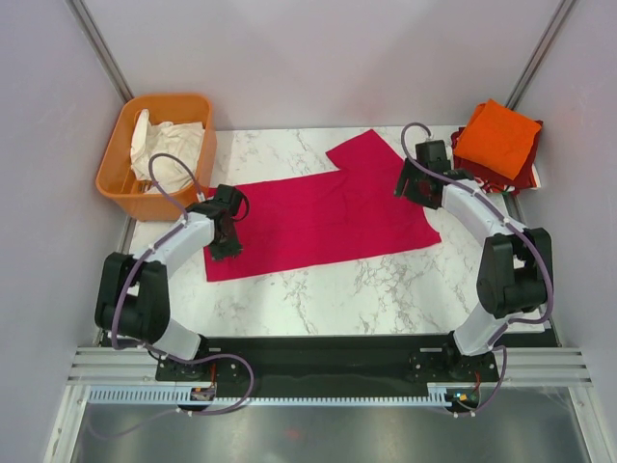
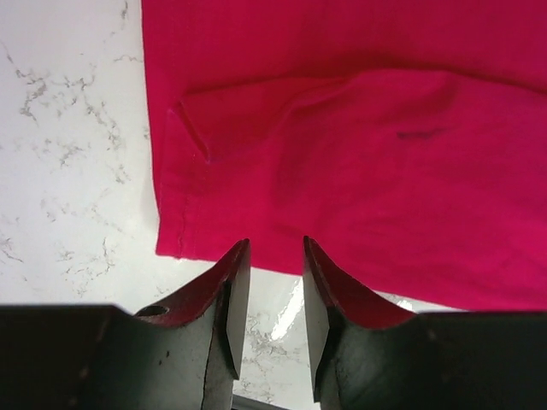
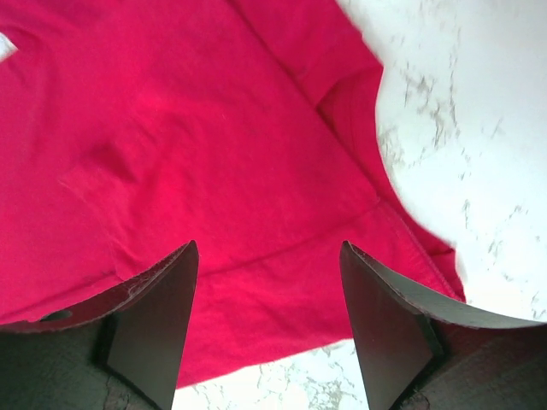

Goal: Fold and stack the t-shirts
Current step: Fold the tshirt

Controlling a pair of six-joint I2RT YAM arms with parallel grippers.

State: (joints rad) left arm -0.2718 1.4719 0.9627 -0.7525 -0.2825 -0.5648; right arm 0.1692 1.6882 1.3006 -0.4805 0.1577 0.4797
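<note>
orange basket point(image 1: 118, 164) sits off the pink t-shirt point(image 1: 323, 217)'s left end, a folded orange t-shirt point(image 1: 496, 135) off its right. at its edges the left gripper point(image 2: 273, 249) hangs slightly parted, the right gripper point(image 3: 269, 249) wide open, both empty.

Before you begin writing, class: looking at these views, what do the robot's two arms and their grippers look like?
The left arm and right arm have white shells, black joints and a greyish-purple cable looping alongside. The left gripper and right gripper each have two dark, tapering fingers with flat inner faces.
</note>
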